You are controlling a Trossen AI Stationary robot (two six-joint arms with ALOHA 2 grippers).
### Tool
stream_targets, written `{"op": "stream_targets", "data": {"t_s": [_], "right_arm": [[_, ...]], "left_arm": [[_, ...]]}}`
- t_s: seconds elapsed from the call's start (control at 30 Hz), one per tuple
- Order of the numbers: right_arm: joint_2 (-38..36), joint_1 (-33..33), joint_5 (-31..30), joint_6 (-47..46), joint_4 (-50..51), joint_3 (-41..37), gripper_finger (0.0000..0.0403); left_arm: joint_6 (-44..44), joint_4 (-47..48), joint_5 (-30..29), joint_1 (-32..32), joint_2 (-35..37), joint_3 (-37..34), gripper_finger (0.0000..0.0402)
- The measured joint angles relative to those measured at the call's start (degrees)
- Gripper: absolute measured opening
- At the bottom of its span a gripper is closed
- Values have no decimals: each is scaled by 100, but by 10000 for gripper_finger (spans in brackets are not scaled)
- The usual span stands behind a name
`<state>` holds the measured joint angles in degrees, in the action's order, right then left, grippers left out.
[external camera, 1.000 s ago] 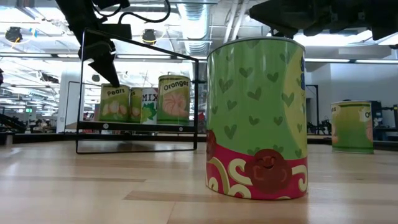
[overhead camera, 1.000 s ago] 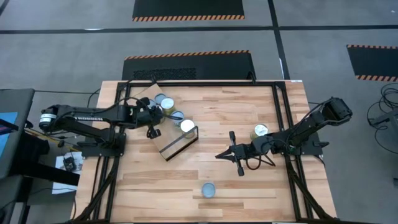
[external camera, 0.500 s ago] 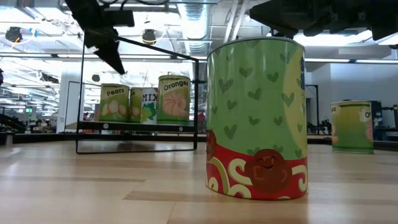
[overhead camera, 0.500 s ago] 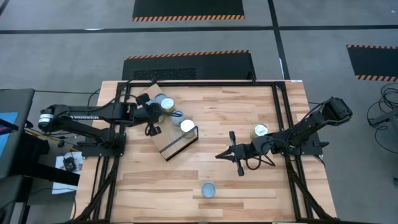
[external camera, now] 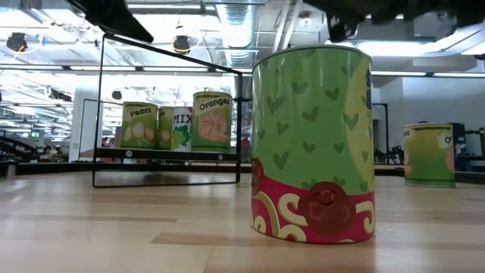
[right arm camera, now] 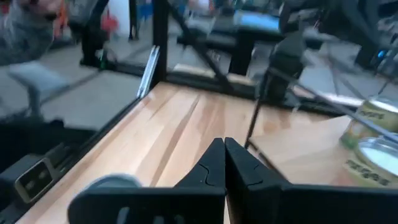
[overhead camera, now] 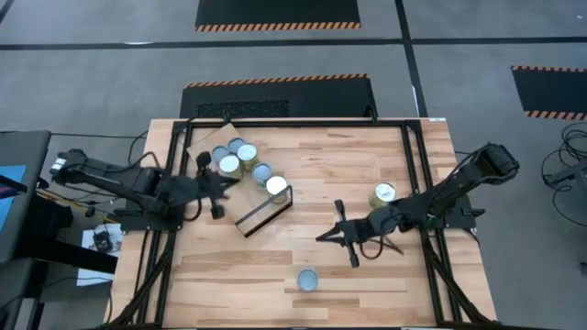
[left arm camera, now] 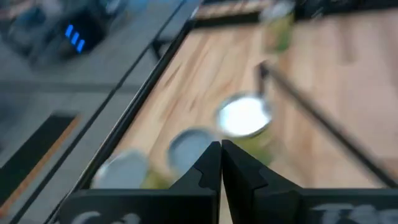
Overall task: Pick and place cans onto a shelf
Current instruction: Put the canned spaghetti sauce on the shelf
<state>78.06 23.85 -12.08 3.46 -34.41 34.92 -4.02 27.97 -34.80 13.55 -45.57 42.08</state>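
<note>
Wooden worktop (overhead camera: 303,188) carrying shelf (overhead camera: 260,213) and cans.
My left gripper (overhead camera: 214,183) hangs empty, fingers pressed together, beside six cans (overhead camera: 244,162) grouped at the shelf; my right gripper (overhead camera: 341,235), fingers likewise together, sits mid-worktop between two separate cans (overhead camera: 383,194) (overhead camera: 308,280).

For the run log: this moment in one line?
left hand: shut, empty, beside shelf | right hand: shut, empty, mid-table | loose cans

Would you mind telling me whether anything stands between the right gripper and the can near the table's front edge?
Nothing visible does. In the high view only bare table lies between the right gripper, shut and empty, and that can.
</note>
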Motion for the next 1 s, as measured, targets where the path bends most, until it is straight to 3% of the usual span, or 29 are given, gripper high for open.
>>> {"op": "stream_targets", "data": {"t_s": [0.23,0.33,0.77,1.0], "right_arm": [[432,580,-220,-395,2840,1637,12],[891,721,-159,-674,3519,2332,25],[3035,1218,21,-1533,6267,4894,134],[3610,1274,15,-1717,6876,5482,154]], "left_arm": [[632,-2491,38,666,366,-1319,0],[865,-3113,169,725,387,-1684,0],[1198,-3487,463,727,486,-1665,0],[1395,-3488,504,703,486,-1665,0]]}}
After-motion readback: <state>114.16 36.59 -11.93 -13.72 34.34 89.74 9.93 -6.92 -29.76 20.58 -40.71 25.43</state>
